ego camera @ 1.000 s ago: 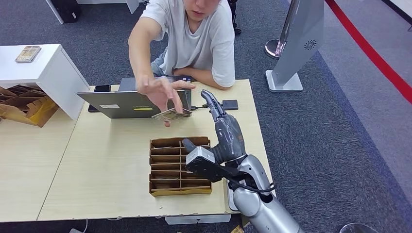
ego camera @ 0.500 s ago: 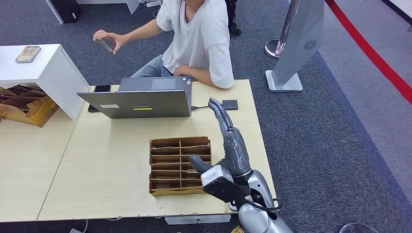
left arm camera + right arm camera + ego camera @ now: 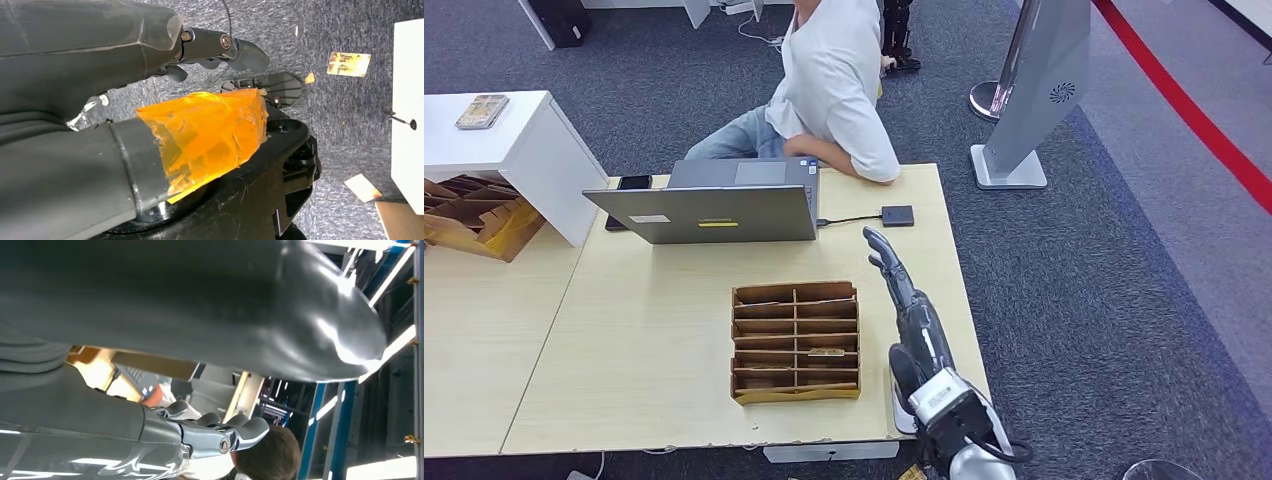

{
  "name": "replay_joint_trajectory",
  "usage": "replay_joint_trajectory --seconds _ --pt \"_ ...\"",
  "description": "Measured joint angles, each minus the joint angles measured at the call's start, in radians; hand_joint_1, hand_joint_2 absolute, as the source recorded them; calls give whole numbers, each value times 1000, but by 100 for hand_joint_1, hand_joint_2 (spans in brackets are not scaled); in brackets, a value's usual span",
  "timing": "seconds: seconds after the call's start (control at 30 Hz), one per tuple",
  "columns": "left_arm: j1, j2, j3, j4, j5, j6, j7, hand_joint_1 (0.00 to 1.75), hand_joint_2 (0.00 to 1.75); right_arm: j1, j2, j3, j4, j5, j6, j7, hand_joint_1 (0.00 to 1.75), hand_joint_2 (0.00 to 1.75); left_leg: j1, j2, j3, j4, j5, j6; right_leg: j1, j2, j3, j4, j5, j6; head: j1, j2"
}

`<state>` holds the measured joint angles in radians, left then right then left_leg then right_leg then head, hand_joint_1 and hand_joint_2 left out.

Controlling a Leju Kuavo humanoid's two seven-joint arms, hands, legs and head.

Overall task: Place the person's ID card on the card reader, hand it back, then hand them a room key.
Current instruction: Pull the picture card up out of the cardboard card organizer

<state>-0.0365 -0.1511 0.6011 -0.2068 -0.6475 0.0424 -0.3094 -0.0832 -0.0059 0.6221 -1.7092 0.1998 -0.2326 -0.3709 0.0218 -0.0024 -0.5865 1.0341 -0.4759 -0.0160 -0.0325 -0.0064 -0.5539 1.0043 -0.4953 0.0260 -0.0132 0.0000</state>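
Up over the table's (image 3: 644,340) right edge, the right hand (image 3: 904,300) stands with its fingers stretched out toward the person (image 3: 834,75) and nothing between them; the right wrist view shows the same straight, empty fingers (image 3: 220,432). Just beside it on the table lies the tray (image 3: 795,341), a brown divided box with a card (image 3: 826,352) lying in one of its lower right slots. Farther ahead of the fingertips sits the small dark reader (image 3: 898,216), joined by a cable to the laptop (image 3: 709,205), which stands open with its back to the robot. A phone (image 3: 633,183) lies at the laptop's far left corner. The person sits behind the laptop, turned away. The ID card cannot be made out.

The left hand (image 3: 200,50) hangs above grey carpet, its dark fingers loosely bent around nothing. Two cards (image 3: 349,64) lie on the floor near it.
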Motion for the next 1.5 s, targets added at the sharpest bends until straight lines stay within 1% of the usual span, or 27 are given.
replay_joint_trajectory --seconds 0.33,0.53,0.73,1.5 --pt "0 -6 16 0 5 7 0 0 0 52 -14 -21 -24 -34 34 -7 0 0 0 0 0 0 0 0 0 0 0 0 0 0 0 0" --pt "1 -7 22 0 10 9 -8 0 0 110 -42 -27 -32 -90 56 -58 0 0 0 0 0 0 0 0 0 0 0 0 0 0 0 0" --pt "2 -9 28 0 16 11 -11 0 0 145 -62 -28 -36 -105 69 -59 0 0 0 0 0 0 0 0 0 0 0 0 0 0 0 0" --pt "2 -9 43 0 16 17 -23 0 0 160 -89 -28 -37 -115 82 -59 0 0 0 0 0 0 0 0 0 0 0 0 0 0 0 0"
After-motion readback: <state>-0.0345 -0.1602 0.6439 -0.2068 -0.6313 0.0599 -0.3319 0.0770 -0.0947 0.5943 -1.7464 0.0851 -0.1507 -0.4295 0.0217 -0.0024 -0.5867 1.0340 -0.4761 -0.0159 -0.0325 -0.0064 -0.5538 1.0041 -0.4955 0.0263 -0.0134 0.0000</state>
